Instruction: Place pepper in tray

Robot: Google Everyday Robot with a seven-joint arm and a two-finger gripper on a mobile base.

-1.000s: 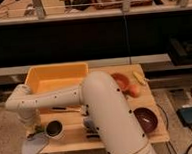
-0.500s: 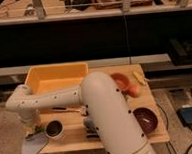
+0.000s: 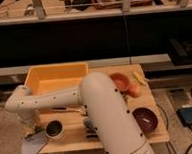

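Observation:
The yellow-orange tray stands at the table's back left. My white arm reaches from the bottom centre across the table to the left, bends at the elbow, and drops to the gripper. The gripper is at the table's front left corner, just left of the metal cup and in front of the tray. A small dark greenish bit shows at the gripper's tip; I cannot tell if it is the pepper. A thin dark streak lies on the table under the forearm.
A dark-red bowl sits at the front right. An orange dish, a round orange fruit and a yellow banana-like piece are at the back right. Small dark items lie by the arm. A grey cloth hangs off the front left corner.

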